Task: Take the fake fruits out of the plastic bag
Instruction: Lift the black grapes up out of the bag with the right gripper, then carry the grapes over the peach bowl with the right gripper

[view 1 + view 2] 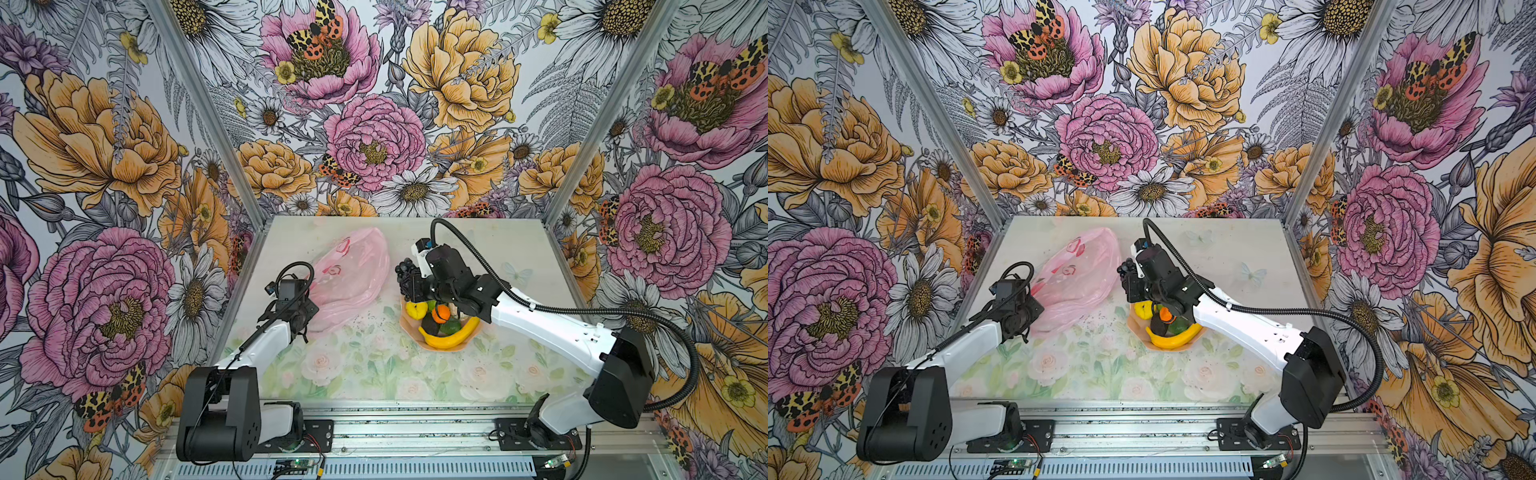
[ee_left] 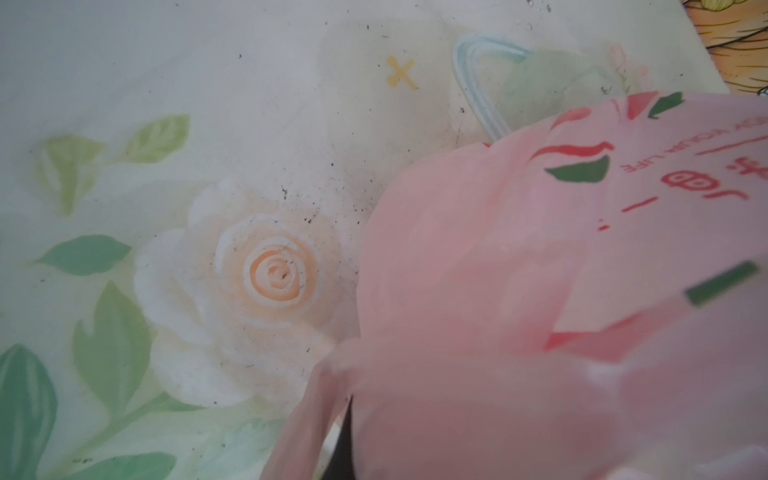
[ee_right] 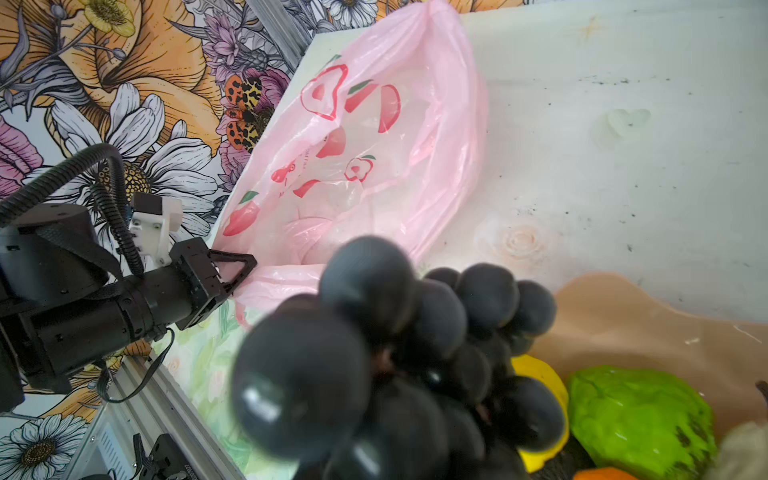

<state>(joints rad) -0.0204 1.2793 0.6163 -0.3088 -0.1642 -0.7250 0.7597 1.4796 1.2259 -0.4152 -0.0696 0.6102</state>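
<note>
Both top views bright, even diffuse light, only soft shadows on the table [image 1: 357,374], walls [image 1: 104,166] stretched toward the edges. Left wrist view hazy, plastic bag [image 2: 519,291] close up and blurred. Right wrist view: grape bunch [image 3: 374,353] near the lens out of focus with small glints, bag behind it sharp.

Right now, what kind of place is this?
Probably a robot test booth: two arms bolted to a metal rail, flowery wallpaper boxing in a small table, toy fruits in a bowl.
</note>
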